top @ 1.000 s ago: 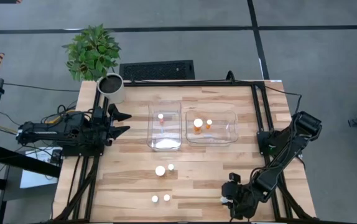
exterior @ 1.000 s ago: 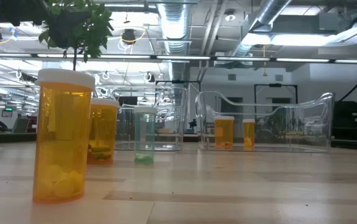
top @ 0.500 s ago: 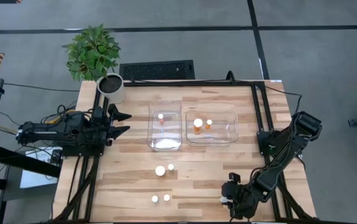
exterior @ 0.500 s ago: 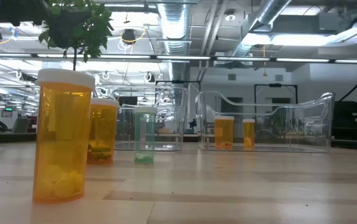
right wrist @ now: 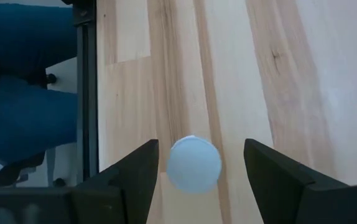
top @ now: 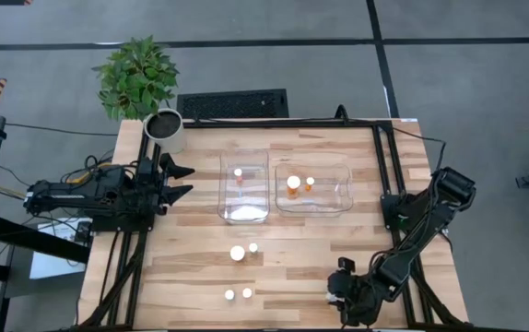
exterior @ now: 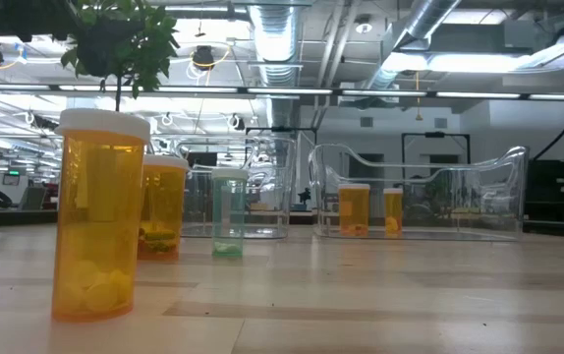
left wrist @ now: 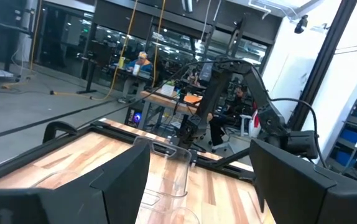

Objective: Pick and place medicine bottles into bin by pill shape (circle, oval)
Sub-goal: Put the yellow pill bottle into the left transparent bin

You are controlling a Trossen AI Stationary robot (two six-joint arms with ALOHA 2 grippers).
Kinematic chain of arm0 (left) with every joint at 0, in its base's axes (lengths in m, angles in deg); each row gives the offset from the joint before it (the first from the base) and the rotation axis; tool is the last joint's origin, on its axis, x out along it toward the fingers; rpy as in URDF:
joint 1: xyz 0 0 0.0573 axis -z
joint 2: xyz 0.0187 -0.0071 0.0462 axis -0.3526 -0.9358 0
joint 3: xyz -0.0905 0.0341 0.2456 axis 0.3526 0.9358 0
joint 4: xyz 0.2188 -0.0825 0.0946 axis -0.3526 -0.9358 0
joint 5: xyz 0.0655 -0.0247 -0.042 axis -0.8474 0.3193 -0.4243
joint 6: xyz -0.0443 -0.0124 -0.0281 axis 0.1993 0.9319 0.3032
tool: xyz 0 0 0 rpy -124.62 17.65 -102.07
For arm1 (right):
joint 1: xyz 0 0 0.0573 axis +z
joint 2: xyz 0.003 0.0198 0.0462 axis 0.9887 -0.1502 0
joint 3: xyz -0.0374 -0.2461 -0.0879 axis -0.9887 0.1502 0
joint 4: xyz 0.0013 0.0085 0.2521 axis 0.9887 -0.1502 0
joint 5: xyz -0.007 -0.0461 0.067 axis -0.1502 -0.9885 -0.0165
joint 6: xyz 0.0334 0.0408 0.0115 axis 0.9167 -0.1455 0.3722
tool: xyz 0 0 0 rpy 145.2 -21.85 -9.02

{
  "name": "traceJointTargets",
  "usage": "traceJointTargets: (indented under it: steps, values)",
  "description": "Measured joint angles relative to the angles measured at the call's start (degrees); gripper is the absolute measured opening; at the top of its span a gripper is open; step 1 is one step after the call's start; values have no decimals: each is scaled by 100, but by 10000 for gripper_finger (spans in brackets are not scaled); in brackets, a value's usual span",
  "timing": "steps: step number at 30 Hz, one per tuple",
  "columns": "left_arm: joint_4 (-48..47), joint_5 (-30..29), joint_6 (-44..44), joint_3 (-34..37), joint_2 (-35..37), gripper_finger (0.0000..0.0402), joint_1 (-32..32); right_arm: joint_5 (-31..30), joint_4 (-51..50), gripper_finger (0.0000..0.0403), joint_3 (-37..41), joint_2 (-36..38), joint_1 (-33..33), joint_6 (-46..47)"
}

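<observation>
A: What is seen at the left of the frame?
B: The left gripper (top: 180, 182) is held wide apart, empty, mid-left.

A: And the medicine bottles?
B: Four (top: 238, 253) are stood lower centre; three in the clear bins (top: 257, 211). One cap (right wrist: 194, 164) is framed between the parted right gripper (top: 336, 293), lower right.

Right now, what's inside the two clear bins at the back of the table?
The left bin holds one small bottle. The right bin holds two: a larger bottle and a smaller bottle. The pills' shapes can't be made out.
</observation>
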Motion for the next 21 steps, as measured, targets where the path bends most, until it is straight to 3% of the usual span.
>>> traceJointTargets:
  steps: [15,21]
  values:
    - [55,-2,26,0,0,270,0,26,55,244,-44,-234,7,-12]
    - [51,-2,26,0,0,270,0,24,-44,214,-44,-234,5,-16]
